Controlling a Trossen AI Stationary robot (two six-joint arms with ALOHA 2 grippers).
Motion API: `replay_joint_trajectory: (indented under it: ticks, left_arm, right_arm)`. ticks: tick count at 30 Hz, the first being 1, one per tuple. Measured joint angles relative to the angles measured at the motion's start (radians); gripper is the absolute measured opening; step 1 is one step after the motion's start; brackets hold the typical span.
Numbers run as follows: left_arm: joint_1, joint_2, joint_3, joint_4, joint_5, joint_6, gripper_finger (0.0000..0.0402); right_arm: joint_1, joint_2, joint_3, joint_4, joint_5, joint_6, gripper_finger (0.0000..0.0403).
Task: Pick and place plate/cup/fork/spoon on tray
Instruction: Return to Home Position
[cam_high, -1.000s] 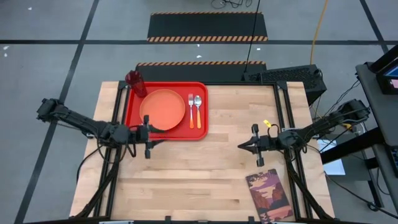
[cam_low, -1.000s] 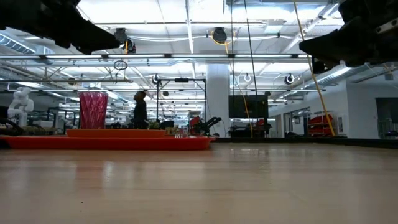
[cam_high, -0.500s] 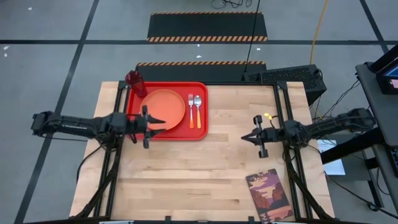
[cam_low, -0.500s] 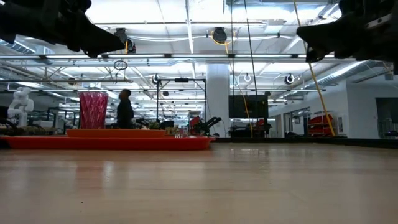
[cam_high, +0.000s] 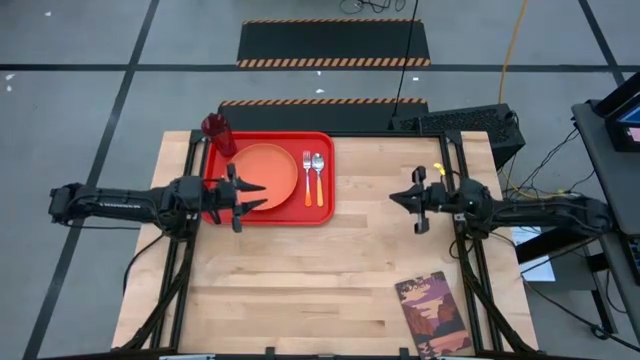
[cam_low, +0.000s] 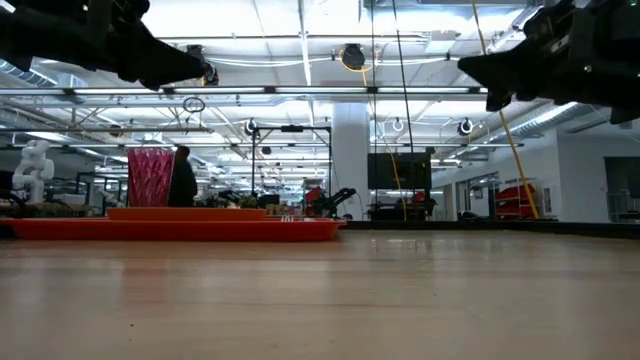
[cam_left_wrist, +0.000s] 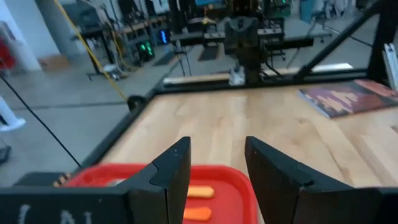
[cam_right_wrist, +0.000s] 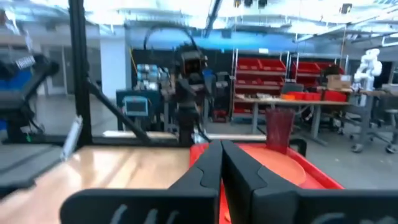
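The red tray (cam_high: 325, 205) lies at the table's far left. On it lie the orange plate (cam_high: 262, 172), the fork (cam_high: 308, 178) and the spoon (cam_high: 319, 178), side by side right of the plate. The dark red cup (cam_high: 218, 133) stands upright at the tray's far left corner; it also shows in the low view (cam_low: 150, 177). My left gripper (cam_high: 262, 197) is open and empty, in the air over the tray's near left part, pointing right. My right gripper (cam_high: 393, 198) is shut and empty, in the air right of the tray, pointing left toward it.
A brownish printed book (cam_high: 432, 312) lies at the table's near right corner. Bare wood spans the table's middle and near side. In the low view, a person (cam_low: 183, 180) walks in the room behind the tray.
Both grippers have gone toward the table's far edge while staying up in the air. My left gripper now hangs over the tray's near left part. My right gripper has swung to level with the tray. The things on the tray have kept still.
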Motion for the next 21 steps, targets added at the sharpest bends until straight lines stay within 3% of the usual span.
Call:
replay_joint_trajectory:
  ticks: [4, 12, 17, 21]
  left_arm:
    - [0.02, -0.002, 0.0, 0.043, 0.0, 0.008, 0.0157]
    - [0.043, -0.003, 0.0, 0.045, 0.0, -0.003, 0.0157]
    - [0.044, -0.003, 0.001, 0.047, 0.0, -0.019, 0.0157]
    - [0.044, -0.003, 0.001, 0.047, 0.0, -0.028, 0.0157]
  right_arm:
    - [0.033, -0.082, 0.0, -0.071, 0.003, 0.036, 0.0]
    - [0.134, -0.26, -0.001, -0.327, 0.106, 0.013, 0.0]
    - [0.178, -0.33, -0.001, -0.418, 0.112, 0.007, 0.0]
    - [0.201, -0.361, -0.001, -0.513, 0.176, 0.031, 0.0]
